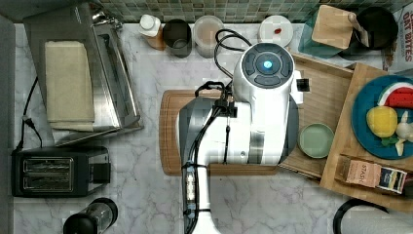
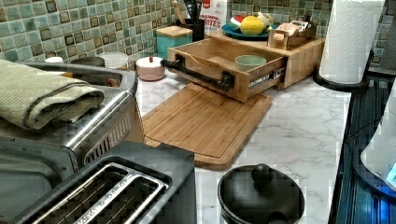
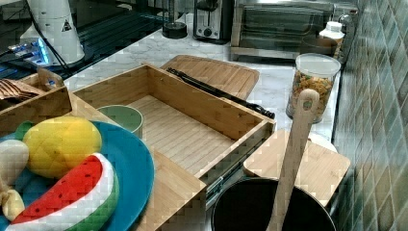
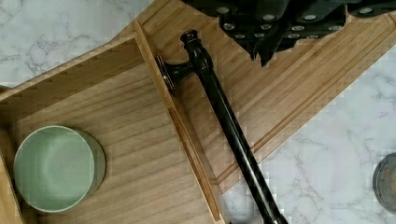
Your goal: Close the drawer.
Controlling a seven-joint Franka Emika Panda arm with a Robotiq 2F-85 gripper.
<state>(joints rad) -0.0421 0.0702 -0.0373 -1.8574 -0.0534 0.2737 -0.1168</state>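
Above the drawer [image 4: 116, 140], the hand [image 4: 280, 28], empty.

Open drawer [image 2: 261, 77] with green bowl [image 2: 250, 60] above cutting board [image 2: 205, 122]

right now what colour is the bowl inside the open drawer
Pale green bowl, sitting in the drawer; clearest in the wrist view.

So there's one drawer [image 2: 219, 63] hanging open, one green bowl [image 2: 250, 60], one cutting board [image 2: 205, 123], one blue plate [image 1: 363, 122], one toaster [image 1: 58, 170], one toaster oven [image 1: 83, 73] and one paper towel roll [image 2: 352, 37].
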